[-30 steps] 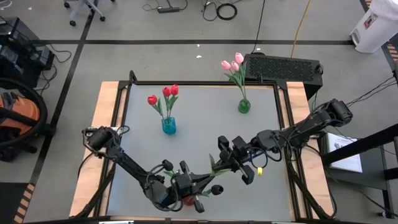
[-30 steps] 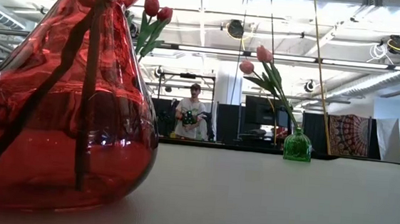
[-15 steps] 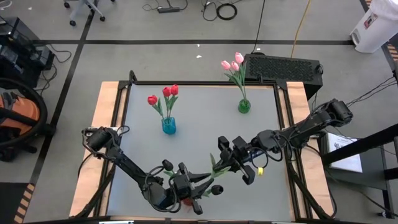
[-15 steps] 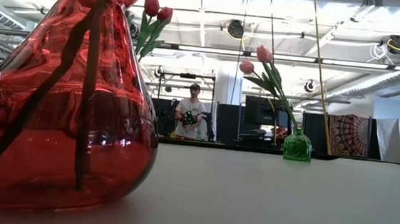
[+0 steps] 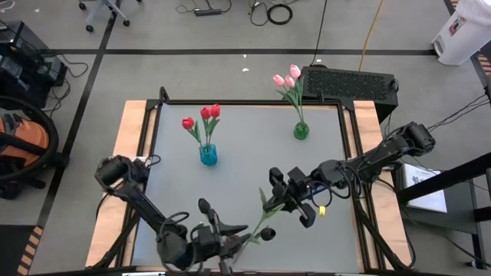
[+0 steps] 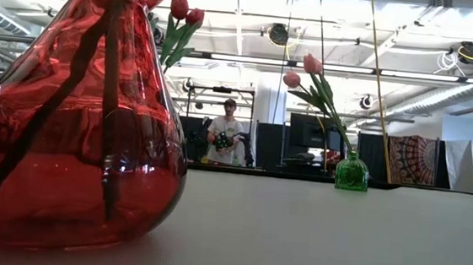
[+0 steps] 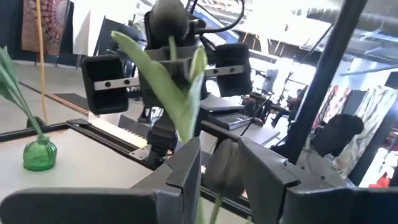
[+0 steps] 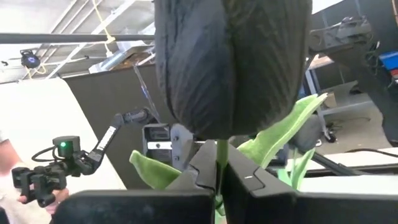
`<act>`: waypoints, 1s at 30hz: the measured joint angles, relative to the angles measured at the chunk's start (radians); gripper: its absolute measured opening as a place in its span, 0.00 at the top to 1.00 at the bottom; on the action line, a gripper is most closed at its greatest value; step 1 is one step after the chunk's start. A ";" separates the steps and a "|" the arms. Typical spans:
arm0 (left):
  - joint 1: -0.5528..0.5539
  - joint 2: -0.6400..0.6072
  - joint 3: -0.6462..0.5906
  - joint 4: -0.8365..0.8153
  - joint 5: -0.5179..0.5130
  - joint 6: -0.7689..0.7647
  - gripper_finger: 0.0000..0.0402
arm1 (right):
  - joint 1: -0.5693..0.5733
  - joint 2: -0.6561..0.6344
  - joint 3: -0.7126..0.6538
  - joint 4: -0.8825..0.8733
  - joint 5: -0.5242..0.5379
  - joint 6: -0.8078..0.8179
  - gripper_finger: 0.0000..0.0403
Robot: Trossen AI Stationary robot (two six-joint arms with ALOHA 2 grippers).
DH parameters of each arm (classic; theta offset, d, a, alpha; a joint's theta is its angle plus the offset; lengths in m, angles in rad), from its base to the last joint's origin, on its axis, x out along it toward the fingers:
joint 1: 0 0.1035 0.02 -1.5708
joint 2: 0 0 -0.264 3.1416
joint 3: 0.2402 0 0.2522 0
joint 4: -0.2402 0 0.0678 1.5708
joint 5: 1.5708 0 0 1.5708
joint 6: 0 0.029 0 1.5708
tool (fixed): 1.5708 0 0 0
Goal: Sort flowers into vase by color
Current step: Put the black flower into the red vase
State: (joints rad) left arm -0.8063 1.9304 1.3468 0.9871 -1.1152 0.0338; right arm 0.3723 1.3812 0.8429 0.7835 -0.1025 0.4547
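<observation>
My left gripper (image 5: 219,244) is held high at about six o'clock over the table (image 5: 245,169), its arm folded back toward eight o'clock, and its fingers (image 7: 186,168) stand parted around a thin green stem without pinching it. My right gripper (image 5: 288,201) reaches in from three o'clock to the table's middle right, its jaws shut tight on the stem of a black tulip (image 8: 231,65) whose bud fills my right wrist view. Since a second ago my left claw has let go and drawn back toward the near edge, and one stem's lower end has swung to the right in the red vase (image 6: 72,128), which holds dark stems. The blue vase (image 5: 208,156) at eleven o'clock holds three red tulips (image 5: 202,116); the green vase (image 5: 301,131) at one o'clock holds pink tulips (image 5: 287,78).
</observation>
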 joint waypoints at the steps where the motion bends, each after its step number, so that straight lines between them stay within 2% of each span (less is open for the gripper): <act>1: -0.006 -0.006 0.000 -0.002 0.000 0.008 0.72 | -0.004 0.000 0.000 0.002 0.002 -0.001 1.00; 12: -0.017 -0.046 0.000 -0.010 0.014 0.032 0.72 | -0.038 0.000 0.000 -0.002 0.007 -0.003 1.00; 18: -0.006 -0.084 0.000 -0.012 0.060 0.036 0.72 | -0.038 0.000 0.000 -0.019 0.007 -0.003 1.00; 26: -0.030 -0.177 0.000 -0.014 0.067 0.151 0.72 | -0.047 0.000 0.000 -0.018 0.030 -0.011 1.00; 30: -0.072 -0.243 0.000 -0.151 0.051 0.145 0.72 | -0.063 0.000 0.000 -0.018 0.031 -0.011 1.00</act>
State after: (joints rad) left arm -0.8785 1.6869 1.3472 0.8362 -1.0643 0.1785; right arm 0.3091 1.3811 0.8429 0.7658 -0.0715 0.4442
